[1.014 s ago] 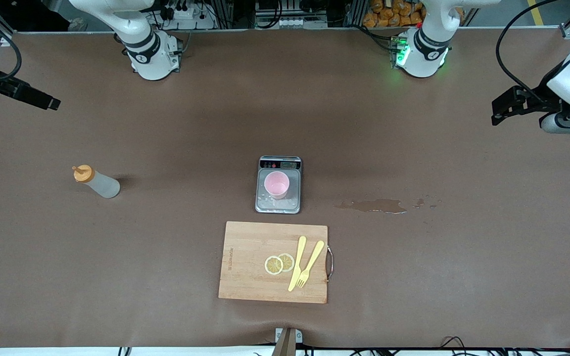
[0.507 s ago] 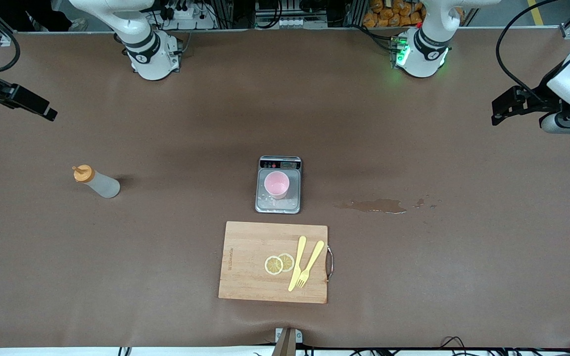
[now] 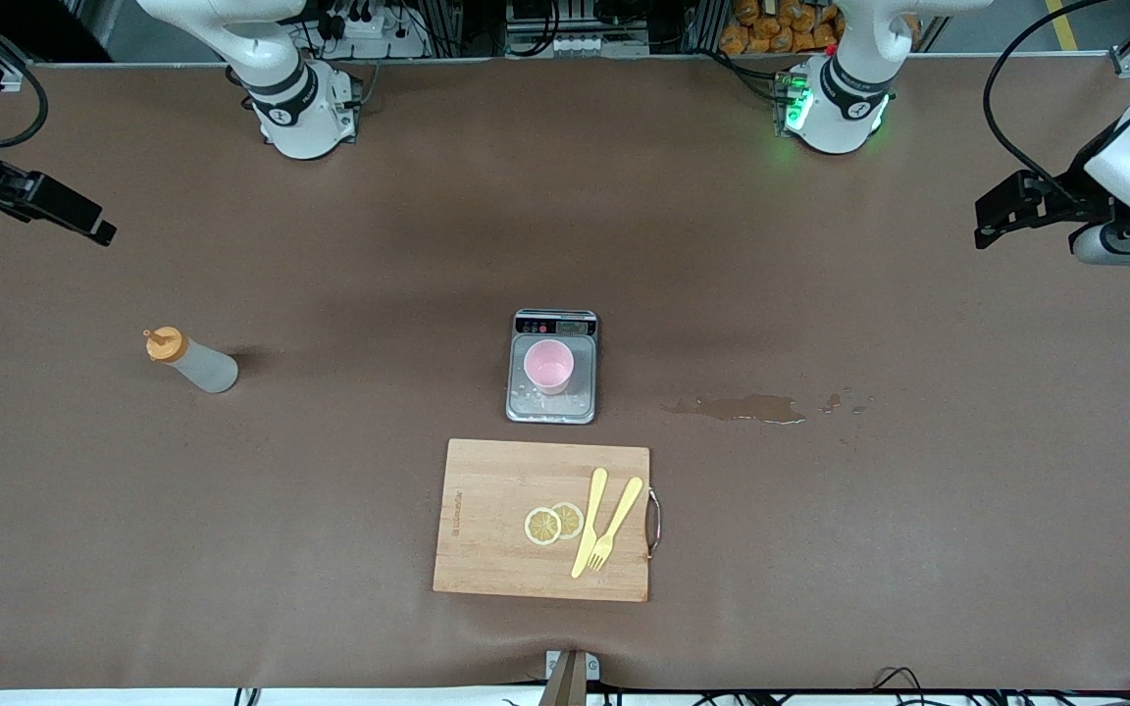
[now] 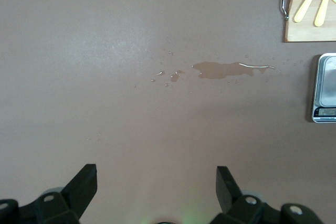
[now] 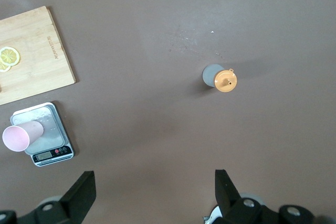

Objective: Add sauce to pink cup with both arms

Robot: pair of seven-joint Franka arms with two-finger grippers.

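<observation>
We see the pink cup (image 3: 549,367) standing on the grey scale (image 3: 552,368) in the middle of the brown table (image 3: 330,245). The sauce bottle (image 3: 189,360) stands by itself toward the right arm's end of the table, well apart from the cup, with its orange cap (image 3: 164,344) on.

From the front we see a wooden cutting board (image 3: 541,520) nearer to the camera than the scale. On it lie two lemon slices (image 3: 553,523), a yellow knife (image 3: 589,523) and a yellow fork (image 3: 614,524). A wet spill (image 3: 737,407) lies on the table toward the left arm's end.

The front view shows both arms high up at the two ends of the table. The left gripper (image 3: 992,224) hangs over the left arm's end, and the right gripper (image 3: 94,218) over the right arm's end.

The wrist views show us more. In the left wrist view the left gripper (image 4: 156,190) has its fingers (image 4: 84,182) wide apart, holding nothing, with the spill (image 4: 231,68) below it. In the right wrist view the right gripper (image 5: 155,190) also has its fingers (image 5: 83,187) wide apart and empty. That view looks down on the bottle (image 5: 220,77), the cup (image 5: 21,136) and the scale's small screen (image 5: 51,154).
</observation>
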